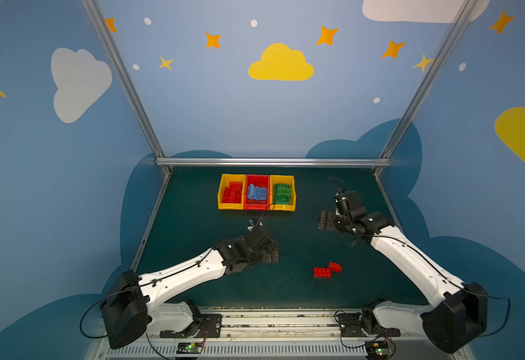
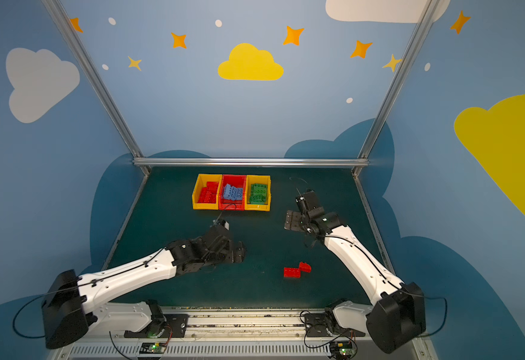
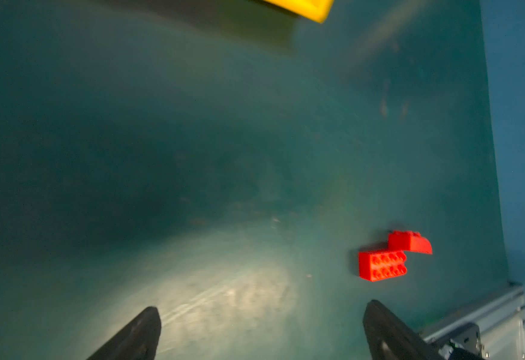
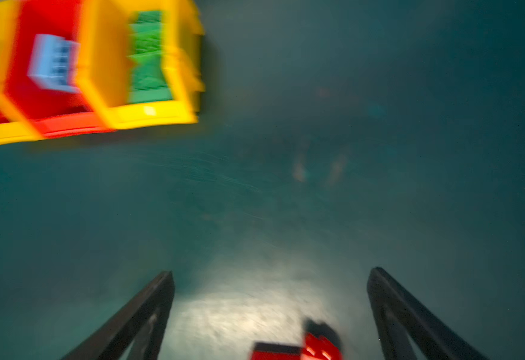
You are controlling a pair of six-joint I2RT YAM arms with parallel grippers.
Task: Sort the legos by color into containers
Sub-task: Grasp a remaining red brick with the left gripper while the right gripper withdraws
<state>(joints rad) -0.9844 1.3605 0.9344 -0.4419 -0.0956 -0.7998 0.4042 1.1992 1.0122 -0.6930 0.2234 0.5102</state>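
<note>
- On the dark green table mat, near the rear rail, the containers stand joined in a row: left yellow bin, red bin, right yellow bin.
- Red legos lie in the left yellow bin, light blue legos in the red bin, and green legos in the right yellow bin.
- Two legos lie loose on the mat toward its front, right of centre: a flat red brick, studs up, and a second red brick at its corner.
- Left gripper: jaws spread wide and empty, left of the loose pair, well apart from the bins.
- Right gripper: jaws likewise wide, nothing held, right of the bins and behind the loose pair.
- Obstruction: in both top views a thin black cable from the left wrist crosses the red bin's front rim.
- Left wrist view: shows the two loose bricks touching corner to corner, the second red brick with a rounded face, a detail too small in the top views.
- Right wrist view: motion-blurred. The bins' blue and green contents show, and red shapes at the frame edge between the fingers are probably the loose pair on the mat below.
</note>
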